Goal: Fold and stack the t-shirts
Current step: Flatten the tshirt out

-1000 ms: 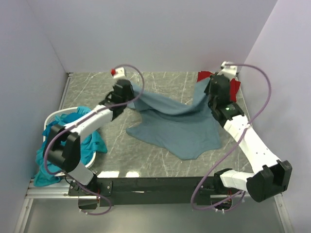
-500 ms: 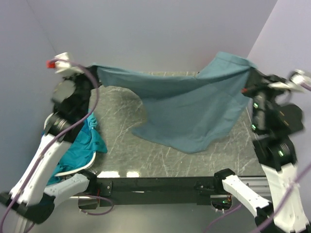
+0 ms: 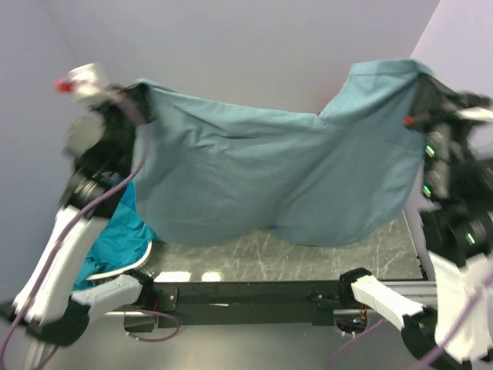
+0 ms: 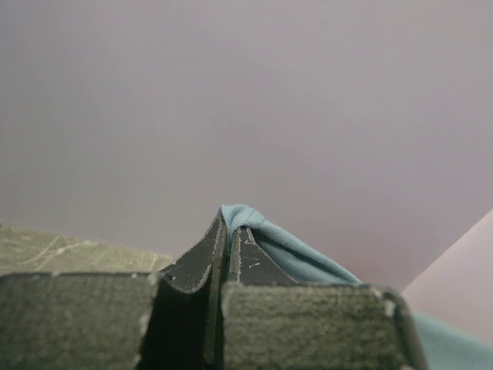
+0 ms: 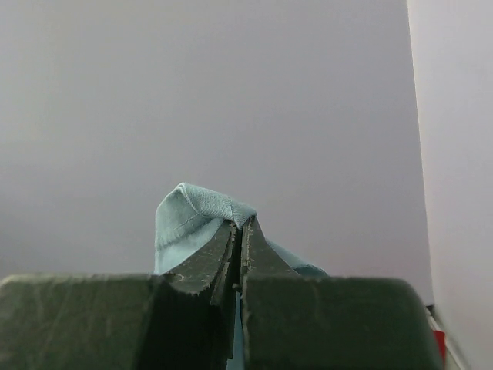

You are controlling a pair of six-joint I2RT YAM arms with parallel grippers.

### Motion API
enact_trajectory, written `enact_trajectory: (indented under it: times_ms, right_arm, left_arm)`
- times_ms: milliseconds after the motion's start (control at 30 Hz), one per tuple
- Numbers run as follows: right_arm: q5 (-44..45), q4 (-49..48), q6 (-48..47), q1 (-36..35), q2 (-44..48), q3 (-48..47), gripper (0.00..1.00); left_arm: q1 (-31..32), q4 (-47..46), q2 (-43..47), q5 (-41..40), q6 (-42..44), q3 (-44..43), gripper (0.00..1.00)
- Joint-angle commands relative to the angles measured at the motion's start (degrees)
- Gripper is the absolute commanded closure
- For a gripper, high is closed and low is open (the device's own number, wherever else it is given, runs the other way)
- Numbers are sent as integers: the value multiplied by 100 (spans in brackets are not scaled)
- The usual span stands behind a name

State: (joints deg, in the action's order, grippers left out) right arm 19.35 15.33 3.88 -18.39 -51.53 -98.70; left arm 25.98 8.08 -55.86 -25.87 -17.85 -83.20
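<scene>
A grey-blue t-shirt (image 3: 269, 181) hangs spread in the air between both arms, its lower edge just above the marble table (image 3: 262, 254). My left gripper (image 3: 141, 94) is shut on its left top corner; in the left wrist view the cloth (image 4: 266, 235) is pinched at the fingertips (image 4: 216, 239). My right gripper (image 3: 420, 77) is shut on the right top corner; the right wrist view shows the hem (image 5: 192, 212) folded over the closed tips (image 5: 240, 230). The hanging shirt hides most of the table.
A white basket (image 3: 135, 266) at the left edge holds a teal t-shirt (image 3: 123, 227). Purple walls close in the table at the back and on both sides. The black rail (image 3: 254, 294) with the arm bases runs along the near edge.
Both arms have lifted the shirt from the table high into the air and pulled its corners apart. It went from lying crumpled to hanging stretched out.
</scene>
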Motion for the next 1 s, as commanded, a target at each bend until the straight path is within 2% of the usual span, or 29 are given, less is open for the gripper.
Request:
enact_trajectory:
  times_ms: [0, 133, 233, 400, 500, 600, 967]
  right_arm:
    - [348, -241, -344, 20, -822, -115, 100]
    - [674, -635, -669, 90, -1542, -71, 100]
    - [596, -733, -626, 239, -1973, -132, 100]
    - [411, -497, -572, 424, -2572, -815, 100]
    - [403, -180, -660, 433, -2827, -1273, 100]
    - [324, -127, -695, 424, -2696, -1371, 100]
    - [-362, 532, -775, 416, -1326, -1838, 100]
  left_arm:
    - [-14, -192, -1066, 109, 106, -205, 100]
    - [-128, -201, -1831, 38, 123, -565, 100]
    - [-303, -236, -2244, 108, 62, -689, 100]
    - [-497, -228, -2281, 266, -43, -654, 100]
    - [-497, -289, -1992, 407, -87, -461, 100]
    - [-497, -333, -1570, 565, -193, -250, 100]
    - [-497, -96, 416, 961, -70, 348, 100]
